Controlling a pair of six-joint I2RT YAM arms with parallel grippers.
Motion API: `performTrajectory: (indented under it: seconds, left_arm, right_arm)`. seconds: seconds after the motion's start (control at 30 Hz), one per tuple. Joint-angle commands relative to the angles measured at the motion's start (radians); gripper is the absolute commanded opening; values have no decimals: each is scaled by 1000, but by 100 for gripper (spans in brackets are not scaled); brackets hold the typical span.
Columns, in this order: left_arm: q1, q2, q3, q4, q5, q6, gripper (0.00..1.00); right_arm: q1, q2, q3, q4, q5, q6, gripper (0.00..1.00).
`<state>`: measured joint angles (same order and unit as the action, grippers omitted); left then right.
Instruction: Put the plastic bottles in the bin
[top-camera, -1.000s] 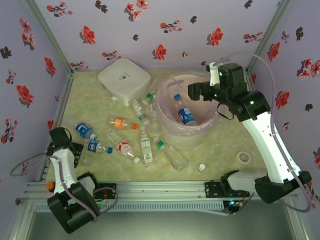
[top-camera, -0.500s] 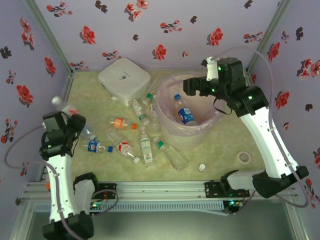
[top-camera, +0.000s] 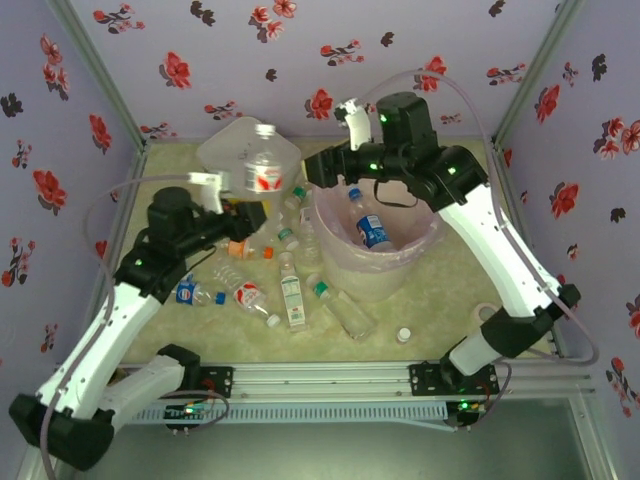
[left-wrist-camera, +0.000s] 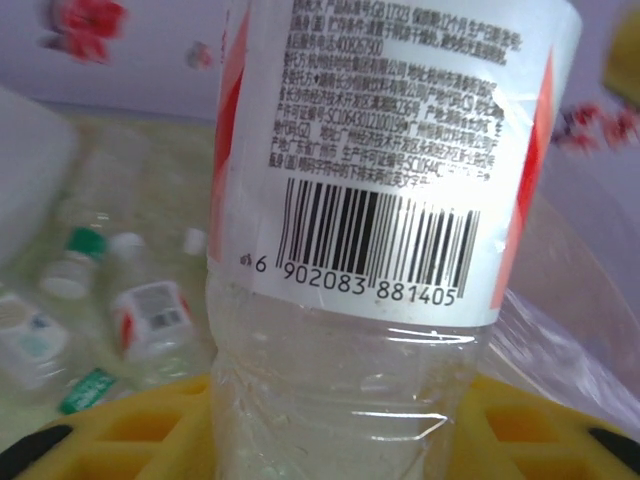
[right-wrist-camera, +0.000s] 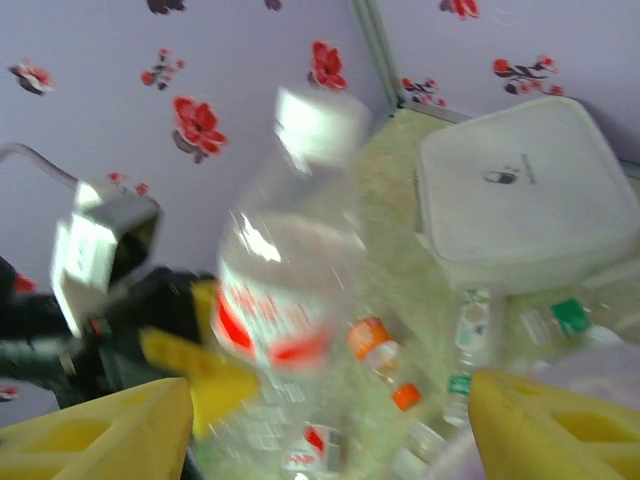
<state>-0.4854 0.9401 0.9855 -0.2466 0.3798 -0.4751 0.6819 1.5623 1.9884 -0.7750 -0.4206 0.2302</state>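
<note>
My left gripper (top-camera: 243, 212) (left-wrist-camera: 340, 425) is shut on a clear plastic bottle (top-camera: 262, 166) (left-wrist-camera: 385, 190) with a white cap and a red-and-white barcode label. It holds the bottle upright in the air, left of the bin (top-camera: 345, 262). The bin is a round bucket lined with pale pink plastic, and a blue-labelled bottle (top-camera: 372, 229) lies in it. My right gripper (top-camera: 322, 168) (right-wrist-camera: 330, 430) hangs open over the bin's left rim, facing the held bottle (right-wrist-camera: 290, 270), which is blurred ahead of its fingers. Several more bottles (top-camera: 292, 296) lie on the table left of the bin.
A white square lidded box (top-camera: 222, 158) (right-wrist-camera: 520, 190) stands at the back, behind the raised bottle. A loose white cap (top-camera: 403, 335) lies at the front right. Floral walls close in the back and both sides.
My left arm has lifted the bottle off the table and carried it up and right towards the bin. My right arm has swung left over the bin's rim, its jaws narrowing.
</note>
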Motion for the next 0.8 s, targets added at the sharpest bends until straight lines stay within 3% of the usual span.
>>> performTrajectory:
  seconds: [0.0,0.1,0.23,0.37,0.6,0.67,0.77]
  left_arm:
    - [-52,27,60,57,33,130,2]
    - [-73,37,56,103,34,130,1]
    - [-82,46,54,111,33,133,1]
    - [-85,49,45,121,33,129,1]
    - [-87,52,35,120,30,128,0]
    - [-87,51,33,118,23,124,6]
    - [-87,36,30,107,-34,101,36]
  right_arm:
    - [5,41,65,26,-35,56,81]
    - [5,86,101,-3,14,61,89]
    - [4,131,123,18,-24,89,87]
    - [4,148,128,34,-36,103,77]
    - [2,151,130,46,-46,108,49]
    - [2,151,136,44,-38,104,42]
    - [-6,138,153,41,-19,97,36]
